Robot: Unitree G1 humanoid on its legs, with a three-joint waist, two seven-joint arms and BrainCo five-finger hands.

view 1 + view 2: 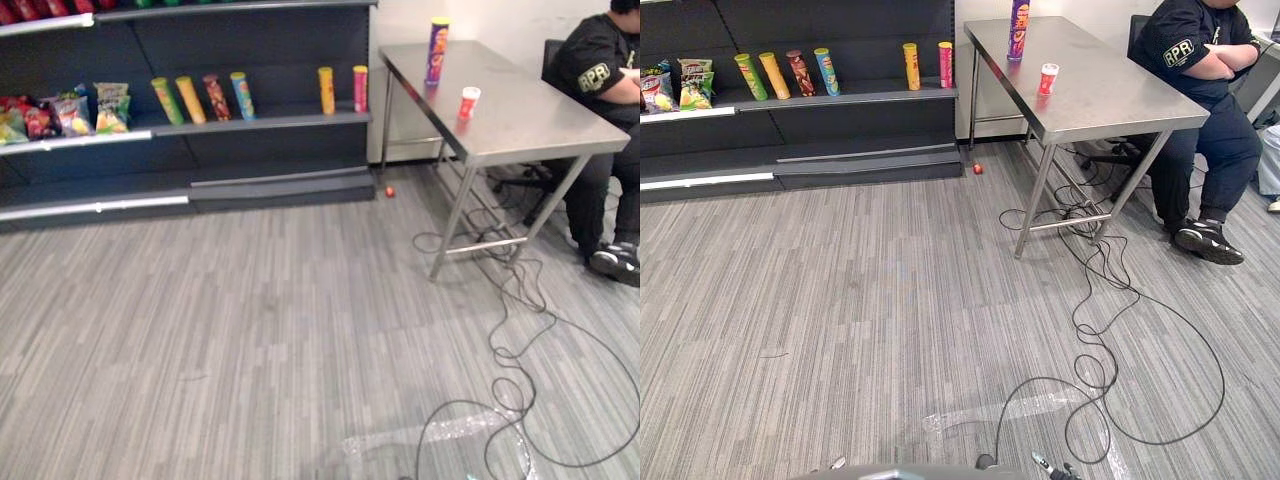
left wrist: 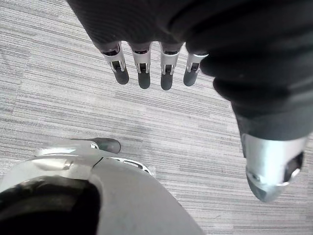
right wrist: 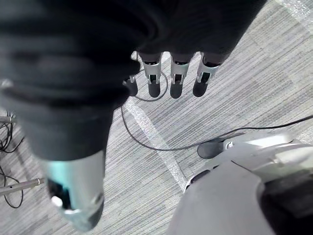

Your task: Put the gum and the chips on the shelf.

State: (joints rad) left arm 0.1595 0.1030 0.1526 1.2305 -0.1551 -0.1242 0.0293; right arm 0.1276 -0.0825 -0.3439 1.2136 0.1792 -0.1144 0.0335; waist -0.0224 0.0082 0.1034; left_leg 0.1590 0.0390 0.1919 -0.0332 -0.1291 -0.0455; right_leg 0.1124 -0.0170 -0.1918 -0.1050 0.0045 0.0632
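A tall purple chips can (image 1: pixel 437 50) stands upright at the far end of the steel table (image 1: pixel 530 125). A small red and white gum tub (image 1: pixel 468 102) stands nearer on the same table. The dark shelf (image 1: pixel 260 122) lies to the left of the table, several chip cans lined along its middle board. My left hand (image 2: pixel 166 73) hangs over the grey floor, fingers straight, holding nothing. My right hand (image 3: pixel 176 78) also hangs open over the floor, above a black cable. Both hands are far from the table.
Snack bags (image 1: pixel 60 115) lie at the shelf's left end. A person (image 1: pixel 1200 90) in black sits at the table's right side. Cables (image 1: pixel 1100 300) trail across the floor from under the table. A small red thing (image 1: pixel 389 190) lies by the shelf's foot.
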